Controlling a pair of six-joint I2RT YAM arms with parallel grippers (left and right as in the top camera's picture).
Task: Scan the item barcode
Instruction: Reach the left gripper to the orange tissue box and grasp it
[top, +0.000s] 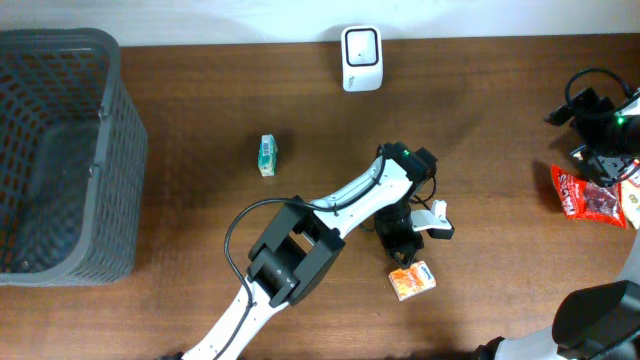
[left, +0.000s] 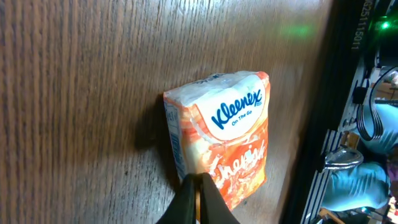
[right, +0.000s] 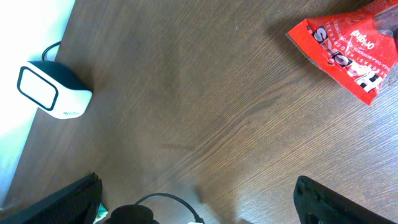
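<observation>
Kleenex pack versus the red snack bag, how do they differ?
The Kleenex pack is orange and white; the snack bag is red with white lettering. The Kleenex pack lies centrally, at the shut left claw; the snack bag lies far to the right. Both lie flat.

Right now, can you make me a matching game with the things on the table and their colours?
Things:
1. basket
2. scanner
3. tissues
4. bag

Colours:
a. red
b. grey
c. orange
d. white

Pairs: 1-b, 2-d, 3-c, 4-a
</observation>
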